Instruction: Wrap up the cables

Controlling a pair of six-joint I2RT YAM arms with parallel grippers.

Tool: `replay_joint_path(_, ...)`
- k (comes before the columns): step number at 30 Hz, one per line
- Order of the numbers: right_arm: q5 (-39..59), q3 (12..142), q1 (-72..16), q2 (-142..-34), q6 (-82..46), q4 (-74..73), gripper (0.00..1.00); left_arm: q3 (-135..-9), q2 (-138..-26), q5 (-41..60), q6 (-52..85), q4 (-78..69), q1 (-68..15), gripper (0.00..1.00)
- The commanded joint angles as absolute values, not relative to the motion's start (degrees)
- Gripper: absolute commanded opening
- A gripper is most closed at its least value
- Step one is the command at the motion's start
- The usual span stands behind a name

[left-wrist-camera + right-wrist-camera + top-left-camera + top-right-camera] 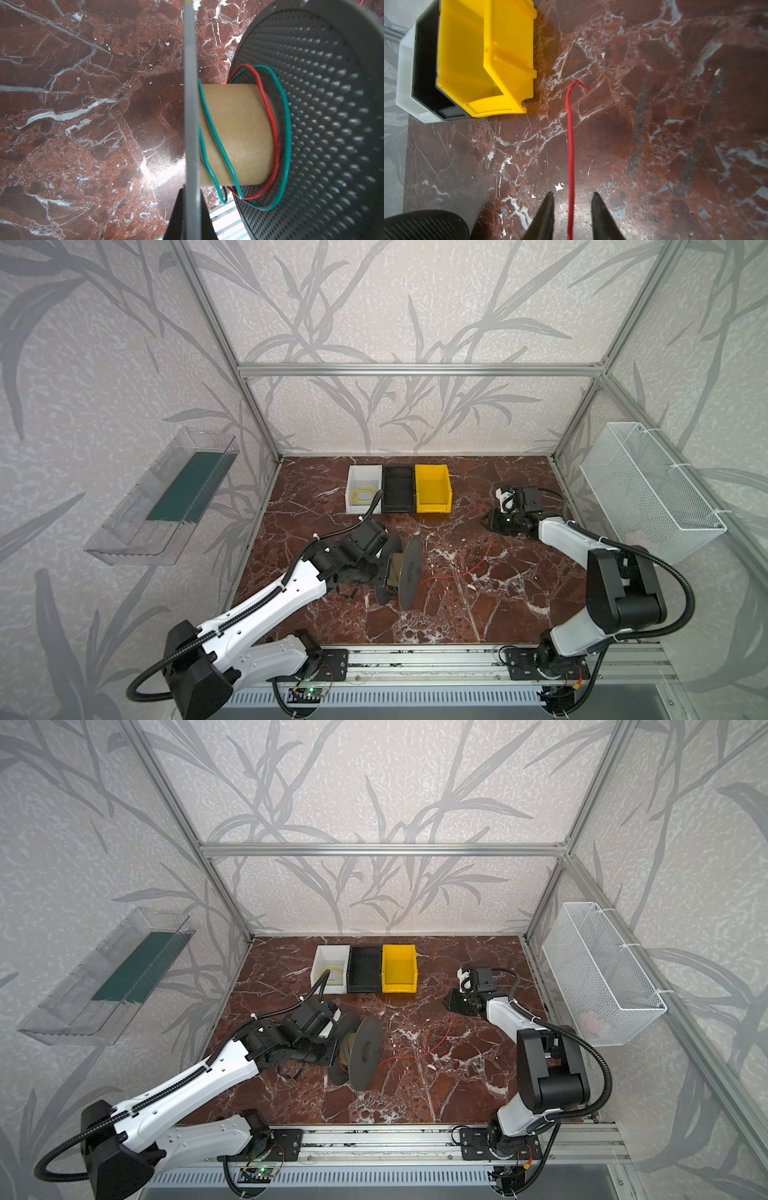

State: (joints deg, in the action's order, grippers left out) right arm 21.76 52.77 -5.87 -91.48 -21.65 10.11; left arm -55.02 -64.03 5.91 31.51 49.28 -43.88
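Marble top (654, 104): red cable (570, 145) runs straight btwn right claw (572, 197) jaws.

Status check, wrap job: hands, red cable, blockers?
Left hand shut on spool. Right hand open, astride red cable. Cable partly wound, tail loose. Nothing blocking.

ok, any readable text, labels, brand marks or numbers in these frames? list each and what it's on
No readable text anywhere.
Yellow bin, black bin, white bin: no label or marking visible.
Spool and its cardboard core: unmarked on the faces shown.
Circuit board at the front rail: too small to read any print.
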Motion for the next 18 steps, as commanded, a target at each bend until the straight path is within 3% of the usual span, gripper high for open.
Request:
replay_joint_path(1,22.9,55.0,-5.8,-92.3,-21.6,9.5,0.19,-55.5,-62.3,5.6,31.6,49.0,-44.2,0.00)
replay_joint_path(4,23.5,56.0,-5.8,-91.9,-21.9,10.2,0.00,-55.5,-62.4,6.0,31.2,49.0,-44.2,0.00)
replay_joint_path(11,21.1,67.9,-8.7,-87.3,-20.3,21.2,0.00,-56.0,-61.8,7.9,29.8,50.3,-44.6,0.00)
replay_joint_path(18,15.9,91.8,-18.3,-88.1,-19.4,33.9,0.00,-59.4,-63.0,3.9,27.7,54.4,-50.3,0.00)
